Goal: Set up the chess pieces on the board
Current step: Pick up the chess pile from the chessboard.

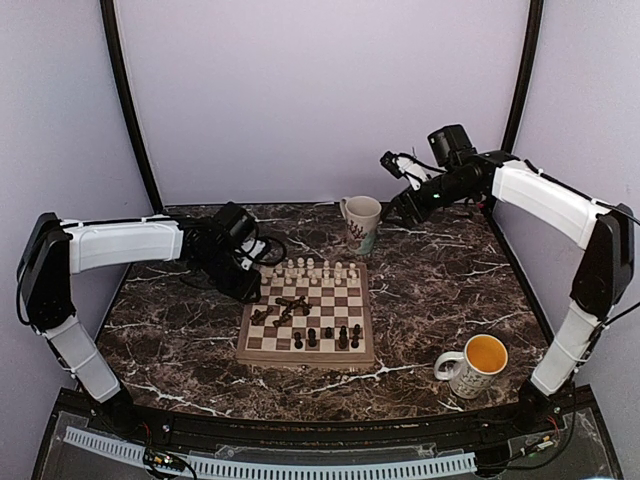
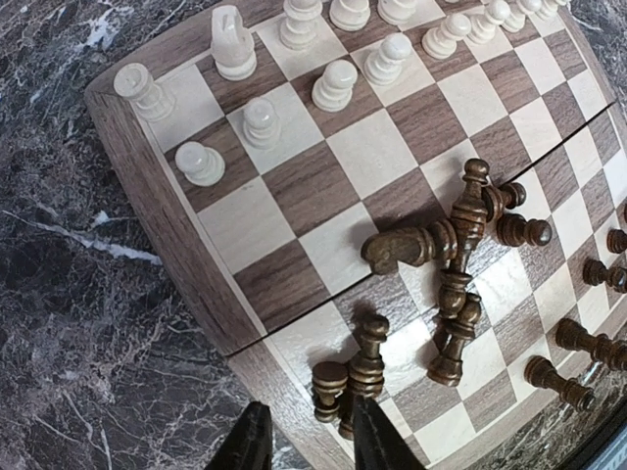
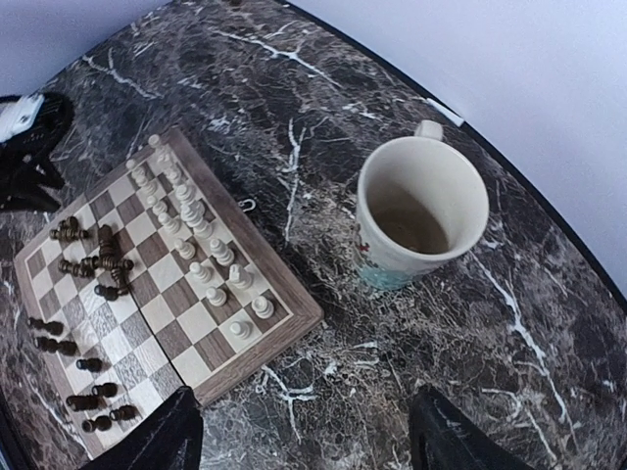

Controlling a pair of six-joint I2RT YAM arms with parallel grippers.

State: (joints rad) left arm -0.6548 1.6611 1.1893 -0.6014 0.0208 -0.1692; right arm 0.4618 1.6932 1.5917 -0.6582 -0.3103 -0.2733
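Left gripper (image 2: 304, 436) left of centre at the board (image 1: 305, 358) edge, fingers parted, empty; board at centre frame, cream chess pieces (image 1: 310, 270) upright along its far rows, dark chess pieces (image 1: 285, 308) toppled mid-board; right gripper (image 3: 309, 431) upper right, spread wide, empty.

Pale lilac walls (image 1: 320, 90) at the back and both sides, plain, under soft and even light. One thin black pole (image 1: 130, 110) leaning up at the left back corner, another at the right. Dark marble table (image 1: 450, 270) with white veins, black rim (image 1: 300, 418) at the near edge.
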